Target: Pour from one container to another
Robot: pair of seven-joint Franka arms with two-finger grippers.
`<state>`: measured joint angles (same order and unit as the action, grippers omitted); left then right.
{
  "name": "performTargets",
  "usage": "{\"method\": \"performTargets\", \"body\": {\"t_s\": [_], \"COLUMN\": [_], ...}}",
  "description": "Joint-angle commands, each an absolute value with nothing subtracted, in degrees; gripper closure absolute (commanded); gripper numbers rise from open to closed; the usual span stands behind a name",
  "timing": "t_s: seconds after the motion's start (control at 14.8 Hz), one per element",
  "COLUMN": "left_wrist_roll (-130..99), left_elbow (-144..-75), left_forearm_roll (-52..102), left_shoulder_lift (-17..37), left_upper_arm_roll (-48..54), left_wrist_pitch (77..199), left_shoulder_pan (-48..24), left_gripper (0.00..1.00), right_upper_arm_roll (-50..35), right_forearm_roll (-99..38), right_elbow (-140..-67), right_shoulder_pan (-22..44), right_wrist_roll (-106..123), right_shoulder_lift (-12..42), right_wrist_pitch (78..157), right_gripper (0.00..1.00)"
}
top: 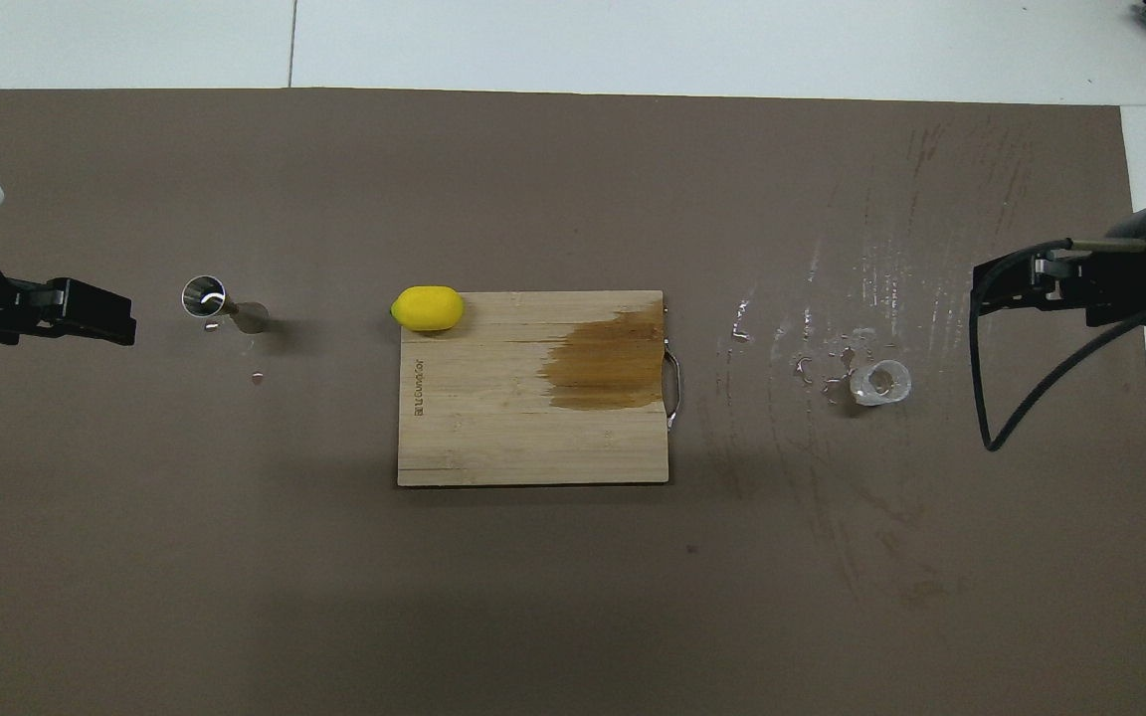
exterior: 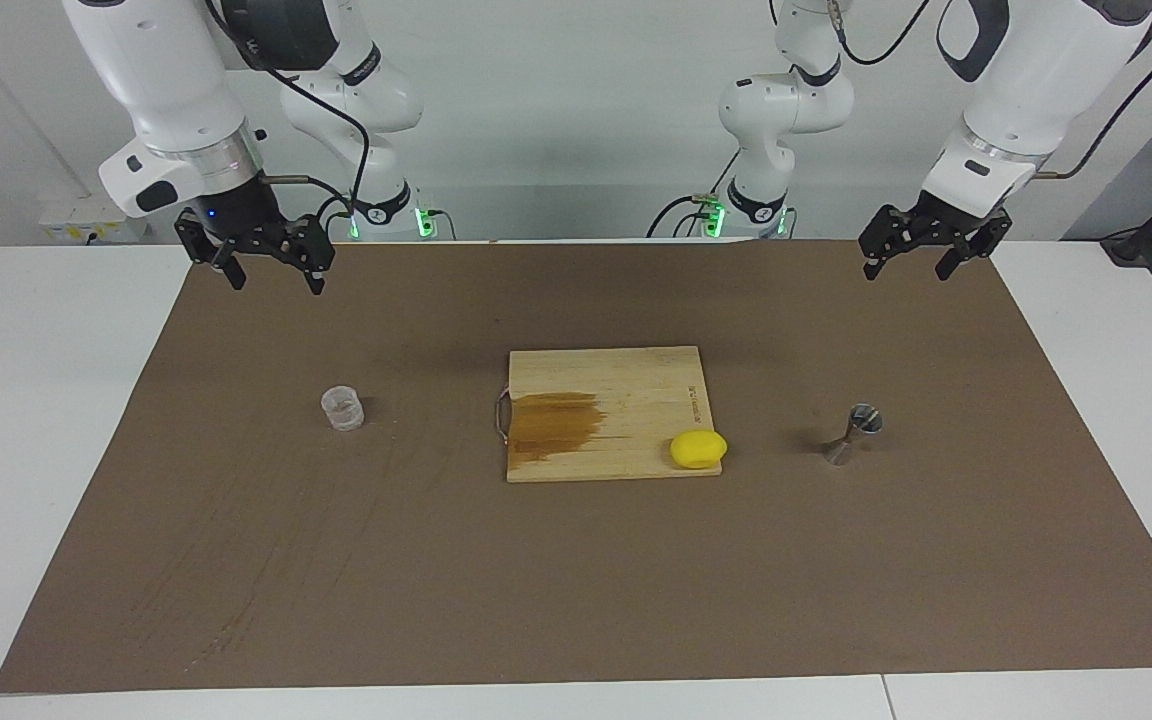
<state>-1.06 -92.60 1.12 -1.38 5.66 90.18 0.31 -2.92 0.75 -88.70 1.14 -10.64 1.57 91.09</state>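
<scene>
Surface: brown mat (exterior: 576, 560) over a white table, my two arms raised at the top of the facing view.
Clear cup (exterior: 342, 408): upright on the mat, left of centre in the facing view, toward my right arm's end; droplets glint around it in the overhead view.
Jigger (exterior: 854, 433): upright, right of centre, toward my left arm's end, well apart from the cup.
Between them: cutting board (exterior: 604, 372) with a dark wet stain, and a lemon (exterior: 698, 448) on its corner.
Right gripper (exterior: 270, 268): empty, fingers spread, upper left of the frame.
Left gripper (exterior: 916, 260): empty, fingers spread, upper right.
Step in hand: I judge nothing is started; my right claw should descend squarely astride the cup, grip mid-wall, carry it level over the board.
</scene>
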Motion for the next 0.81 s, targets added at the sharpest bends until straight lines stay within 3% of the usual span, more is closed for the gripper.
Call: {"method": "performTargets", "body": {"t_s": [0.0, 0.41, 0.74], "left_wrist_roll": [-0.1, -1.2, -2.1], "left_elbow": [-92.7, -96.1, -96.2], "left_forearm_roll": [1.7, 2.9, 4.4], "left_shoulder_lift": [-2.1, -2.9, 0.5], "left_upper_arm_roll": [5.3, 4.7, 4.6], "left_wrist_pitch": [89.6, 90.7, 88.7], "left_shoulder_pan": [0.1, 2.4, 6.1], "left_gripper": [0.0, 0.0, 0.0], "right_upper_arm_roll": [-3.5, -3.4, -3.4], "right_forearm_roll": [0.7, 1.7, 1.7], "right_elbow": [-86.9, -88.9, -89.6], "right_shoulder_pan": [0.1, 0.4, 1.1], "right_wrist_roll": [-7.8, -6.4, -5.4], "right_shoulder_lift": [3.3, 2.4, 1.8], "right_wrist_pitch": [90.3, 90.1, 89.7], "right_gripper": [0.0, 0.0, 0.0]}}
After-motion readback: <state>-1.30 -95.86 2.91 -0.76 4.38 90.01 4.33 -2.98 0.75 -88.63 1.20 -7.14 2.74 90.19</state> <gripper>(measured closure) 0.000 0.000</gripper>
